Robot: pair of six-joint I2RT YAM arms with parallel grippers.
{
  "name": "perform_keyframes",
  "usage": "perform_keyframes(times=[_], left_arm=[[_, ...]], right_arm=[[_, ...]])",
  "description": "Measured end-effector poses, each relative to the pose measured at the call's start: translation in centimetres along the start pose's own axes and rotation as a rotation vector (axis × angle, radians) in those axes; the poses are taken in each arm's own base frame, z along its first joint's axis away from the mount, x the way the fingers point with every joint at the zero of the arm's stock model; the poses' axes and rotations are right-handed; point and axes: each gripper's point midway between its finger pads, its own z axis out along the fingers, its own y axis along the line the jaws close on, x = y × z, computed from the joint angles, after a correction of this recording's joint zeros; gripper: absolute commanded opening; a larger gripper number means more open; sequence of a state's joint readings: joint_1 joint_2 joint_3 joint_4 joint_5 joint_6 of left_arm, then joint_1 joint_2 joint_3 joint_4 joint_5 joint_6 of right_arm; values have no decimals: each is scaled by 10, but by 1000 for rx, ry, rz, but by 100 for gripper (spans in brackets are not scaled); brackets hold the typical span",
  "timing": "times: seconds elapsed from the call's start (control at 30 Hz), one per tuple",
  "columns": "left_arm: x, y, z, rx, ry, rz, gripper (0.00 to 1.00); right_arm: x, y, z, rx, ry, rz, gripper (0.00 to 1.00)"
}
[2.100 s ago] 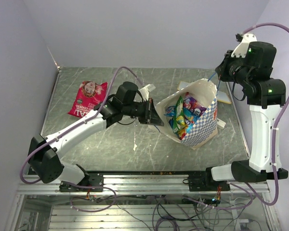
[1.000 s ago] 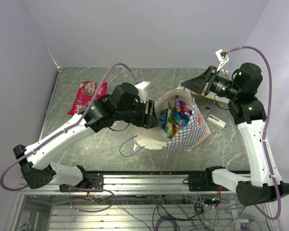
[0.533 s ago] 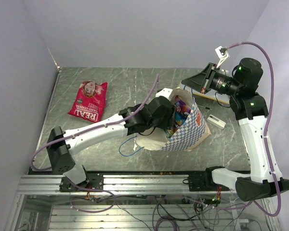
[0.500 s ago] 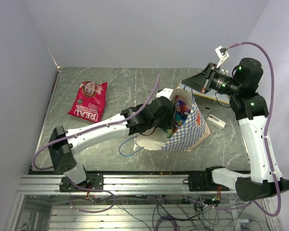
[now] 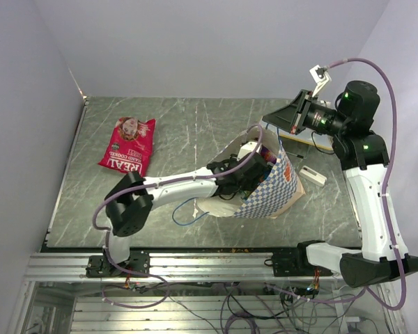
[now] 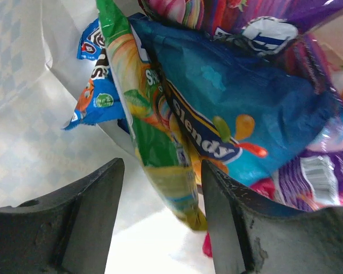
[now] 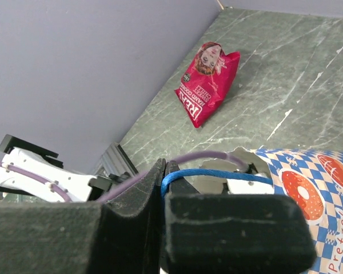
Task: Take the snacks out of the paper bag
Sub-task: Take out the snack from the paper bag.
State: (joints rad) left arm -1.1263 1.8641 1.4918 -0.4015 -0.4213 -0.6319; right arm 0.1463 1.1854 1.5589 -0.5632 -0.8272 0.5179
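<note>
Inside the paper bag [image 5: 273, 195], right of centre on the surface [image 5: 195, 125], our left pincer [image 6: 162, 171] stood spread around a green packet [image 6: 143, 120]. Our right pincer [image 7: 163, 171] pinched the blue cord handle [image 7: 217, 173]. A red packet [image 5: 129, 145] lay far left.

Red packet [image 5: 128, 145]: "REAL"; paper bag [image 7: 300, 171]: "Pretzel"; blue packet [image 6: 234, 108]: "lendy".

Blue-and-white checkered paper bag [image 5: 279, 191] holding a green packet [image 6: 160, 154], blue packet [image 6: 234, 97] and purple packet [image 6: 331, 188]; red packet [image 5: 129, 146] on veined grey table [image 5: 188, 125].
</note>
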Motion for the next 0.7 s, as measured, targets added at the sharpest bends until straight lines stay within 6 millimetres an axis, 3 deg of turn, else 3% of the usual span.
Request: perform_keyframes(times=[0.13, 0.43, 0.6, 0.7], left_arm=[[8, 5, 24, -44, 13, 29, 58], [1, 4, 28, -40, 15, 65, 8], [-3, 5, 11, -17, 37, 82, 7], [-18, 1, -18, 47, 30, 81, 7]], right_arm=[[-1, 0, 0, 6, 11, -8, 0], [2, -10, -2, 64, 14, -19, 0], [0, -15, -4, 99, 6, -39, 0], [-4, -16, -6, 115, 0, -70, 0]])
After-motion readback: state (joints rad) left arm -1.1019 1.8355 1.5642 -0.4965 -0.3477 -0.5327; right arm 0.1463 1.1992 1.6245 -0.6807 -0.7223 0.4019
